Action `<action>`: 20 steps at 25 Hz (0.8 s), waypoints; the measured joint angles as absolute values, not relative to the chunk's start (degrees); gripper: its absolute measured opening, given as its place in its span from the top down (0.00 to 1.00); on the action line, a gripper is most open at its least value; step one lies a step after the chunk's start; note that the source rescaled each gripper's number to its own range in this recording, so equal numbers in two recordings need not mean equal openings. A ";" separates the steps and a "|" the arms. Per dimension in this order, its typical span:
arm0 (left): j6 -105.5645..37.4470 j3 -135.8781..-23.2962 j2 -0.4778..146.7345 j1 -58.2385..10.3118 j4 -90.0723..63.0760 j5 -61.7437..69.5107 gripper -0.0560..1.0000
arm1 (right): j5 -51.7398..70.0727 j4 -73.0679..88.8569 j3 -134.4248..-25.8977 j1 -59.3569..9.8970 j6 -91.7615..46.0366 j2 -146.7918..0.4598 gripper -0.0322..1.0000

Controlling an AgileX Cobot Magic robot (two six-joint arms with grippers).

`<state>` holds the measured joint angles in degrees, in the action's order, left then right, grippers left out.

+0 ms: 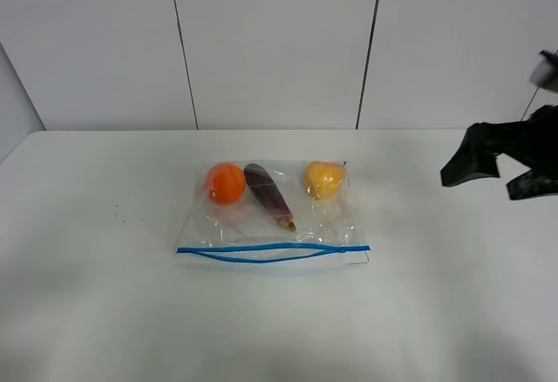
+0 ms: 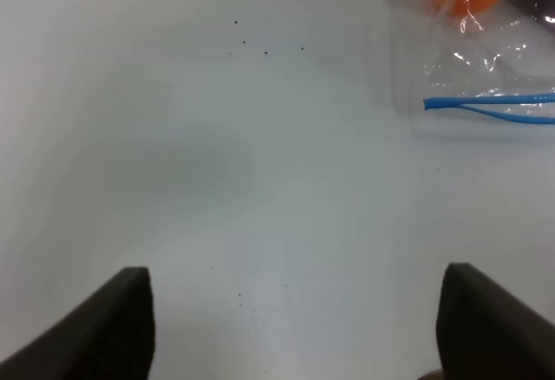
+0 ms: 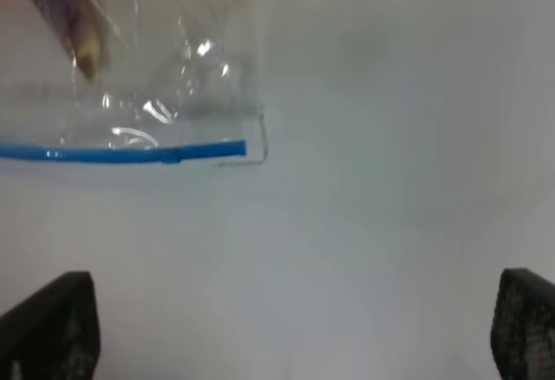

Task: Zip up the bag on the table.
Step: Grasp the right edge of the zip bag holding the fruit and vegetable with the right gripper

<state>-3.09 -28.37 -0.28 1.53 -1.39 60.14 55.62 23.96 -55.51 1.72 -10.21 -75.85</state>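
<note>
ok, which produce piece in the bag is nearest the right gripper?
The yellow round fruit, at the right end of the clear plastic bag; the orange round fruit and purple eggplant lie further left.

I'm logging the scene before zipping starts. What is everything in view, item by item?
bag: one, clear plastic, flat at mid-table
zipper strip: one, blue, bag's near edge, parted mid-length
orange fruit: one, orange, inside bag, left
aubergine: one, purple, inside bag, middle
yellow fruit: one, yellow, inside bag, right
table: one, white, under everything
wall: one, pale grey, behind table
left end effector: one, black, open, off the bag's left end
right end effector: one, black, open, off the bag's right end
</note>
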 joint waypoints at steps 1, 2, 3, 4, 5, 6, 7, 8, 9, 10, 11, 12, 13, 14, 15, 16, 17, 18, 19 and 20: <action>-3.09 -28.37 -0.28 1.53 -1.39 60.14 0.00 | 54.81 25.98 -55.55 1.72 -12.26 -79.22 0.00; -3.09 -28.37 -0.28 1.53 -1.39 60.14 0.00 | 53.52 28.24 -55.55 1.72 -14.37 -82.02 0.00; -3.09 -28.37 -0.28 1.53 -1.39 60.14 0.00 | 52.54 30.70 -55.55 1.72 -16.49 -84.29 0.00; -3.09 -28.37 -0.28 1.53 -1.39 60.14 0.00 | 51.66 32.77 -55.55 1.72 -18.26 -86.49 0.00; -3.09 -28.37 -0.28 1.53 -1.39 60.14 0.00 | 50.66 35.20 -55.55 1.72 -20.56 -89.47 0.00; -3.09 -28.37 -0.28 1.53 -1.39 60.14 0.00 | 49.67 37.54 -55.55 1.72 -22.99 -91.54 0.00; -3.09 -28.37 -0.28 1.53 -1.39 60.14 0.00 | 49.13 39.41 -55.55 1.72 -25.13 -93.52 0.00; -3.09 -28.37 -0.28 1.53 -1.39 60.14 0.00 | 48.70 41.58 -55.55 1.72 -27.76 -96.15 0.00; -3.09 -28.37 -0.28 1.53 -1.39 60.14 0.00 | 48.07 43.77 -55.57 1.72 -30.52 -98.24 0.00; -3.09 -28.37 -0.28 1.53 -1.39 60.14 0.00 | 47.66 46.03 -55.57 1.72 -33.24 -99.80 0.00; -3.09 -28.37 -0.28 1.53 -1.39 60.14 0.00 | 47.33 47.96 -55.57 1.72 -35.52 -101.25 0.00; -3.09 -28.37 -0.28 1.53 -1.39 60.14 0.00 | 47.05 50.41 -55.57 1.72 -38.20 -103.01 0.00; -3.09 -28.37 -0.28 1.53 -1.39 60.14 0.00 | 46.68 52.80 -55.57 1.72 -40.93 -104.16 0.00; -3.09 -28.37 -0.28 1.53 -1.39 60.14 0.00 | 46.62 54.72 -55.57 1.72 -43.26 -105.24 0.00; -3.09 -28.37 -0.28 1.53 -1.39 60.14 0.00 | 46.55 56.96 -55.61 1.72 -45.99 -106.46 0.00; -3.09 -28.37 -0.28 1.53 -1.39 60.14 0.00 | 46.55 59.12 -55.61 1.72 -48.46 -107.66 0.00; -3.09 -28.37 -0.28 1.53 -1.39 60.14 0.00 | 46.53 61.14 -55.73 1.72 -50.20 -108.90 0.00; -3.09 -28.37 -0.28 1.53 -1.39 60.14 0.00 | 46.55 62.61 -56.03 1.72 -51.90 -110.18 0.00; -3.09 -28.37 -0.28 1.53 -1.39 60.14 0.00 | 46.81 63.54 -56.58 1.72 -53.03 -111.29 0.00; -3.09 -28.37 -0.28 1.53 -1.39 60.14 0.00 | 47.73 64.14 -57.82 1.72 -53.63 -112.71 0.00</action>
